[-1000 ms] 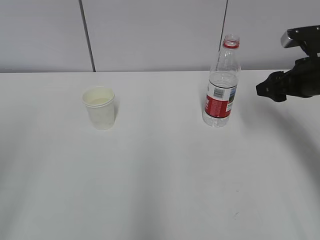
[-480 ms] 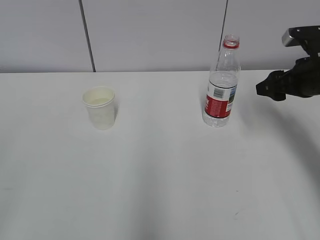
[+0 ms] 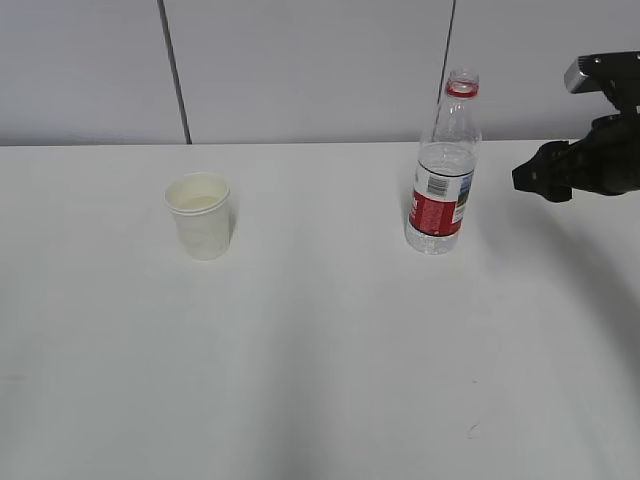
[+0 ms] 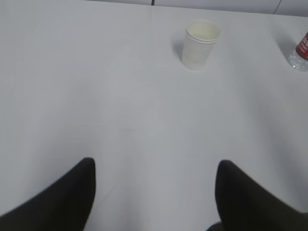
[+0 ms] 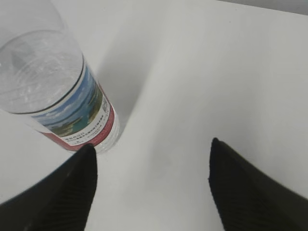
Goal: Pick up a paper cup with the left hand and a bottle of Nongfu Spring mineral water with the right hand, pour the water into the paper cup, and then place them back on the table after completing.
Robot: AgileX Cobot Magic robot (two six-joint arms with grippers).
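A white paper cup [image 3: 201, 215] stands upright on the white table [image 3: 320, 360] at the left, with liquid in it. It also shows in the left wrist view [image 4: 199, 44], far ahead of my open, empty left gripper [image 4: 154, 166]. The left hand is out of the exterior view. A clear uncapped bottle [image 3: 443, 170] with a red label stands upright at the right, partly filled with clear water. My right gripper [image 3: 533, 178] hovers to its right, apart from it. In the right wrist view the bottle [image 5: 57, 96] is at upper left, beside the open right gripper [image 5: 151, 149].
A grey panelled wall [image 3: 300, 70] runs behind the table. A small dark scuff [image 3: 471, 430] marks the tabletop near the front right. The bottle's base [image 4: 300, 53] shows at the right edge of the left wrist view.
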